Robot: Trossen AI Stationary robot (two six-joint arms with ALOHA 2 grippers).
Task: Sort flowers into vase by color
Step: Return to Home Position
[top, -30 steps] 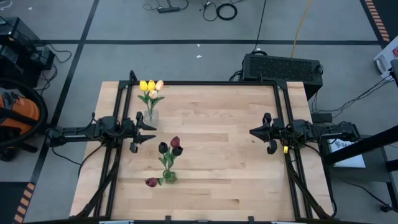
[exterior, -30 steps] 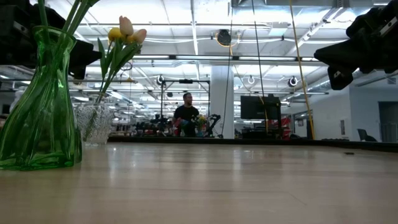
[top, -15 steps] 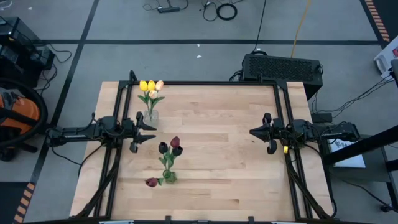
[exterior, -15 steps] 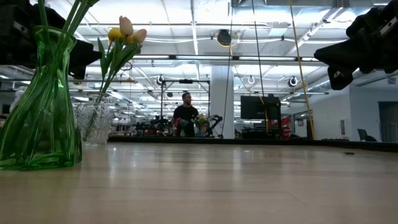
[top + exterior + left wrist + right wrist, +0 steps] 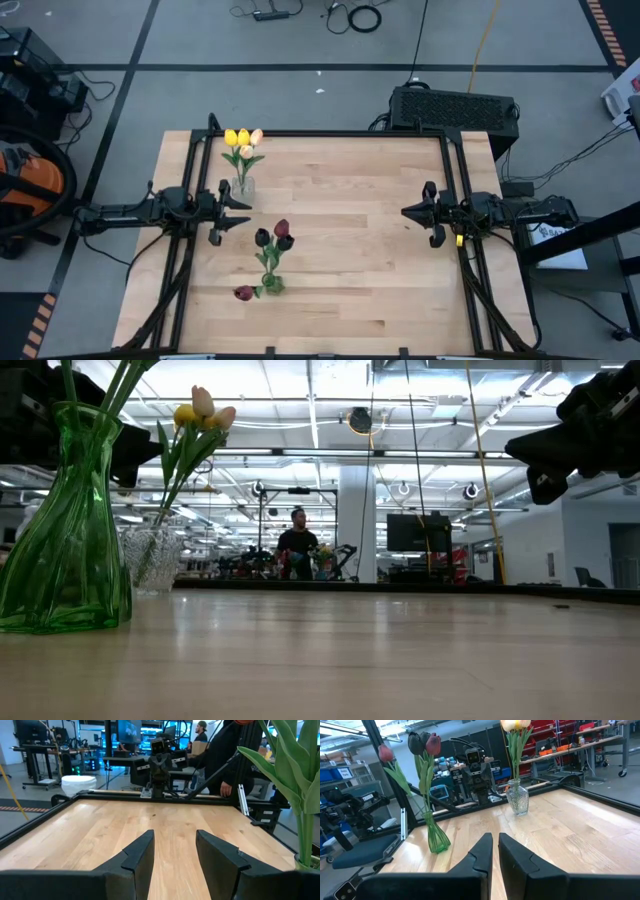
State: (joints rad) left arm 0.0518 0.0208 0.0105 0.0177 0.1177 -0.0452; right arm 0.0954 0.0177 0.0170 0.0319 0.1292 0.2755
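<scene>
The broad pale wooden table with a black frame (image 5: 380, 290) carries everything here, and the green ribbed glass vase (image 5: 272, 284) near its front left is the easiest thing to steer by.

The left arm lies along the table's left side, level with a spot a little behind the green vase. Its left gripper (image 5: 240, 211) points inward, over the boards between that vase and the other one. The wrist picture shows its dark fingers (image 5: 140, 855) spread apart, released, with bare wood between them.

The right gripper (image 5: 408, 212) sits well apart from the green vase, far across the table on the right side, facing it. Its fingers (image 5: 481, 851) are drawn almost together with only a slit between, clamped on nothing.

Behind the green vase, towards the far left corner, stands a small clear glass vase (image 5: 241, 186), not touching it.

The dark red-maroon tulips (image 5: 275, 237) stand with their stems in the green vase. Most heads lean up and away from it. One maroon head (image 5: 244, 293) leans out high, just to the vase's left.

The yellow and cream-peach tulips (image 5: 242, 138) are bunched in the clear vase, all heads close together.

Far beyond the green vase, in the hall, a person in dark clothes (image 5: 298, 545) stands by some equipment.
</scene>
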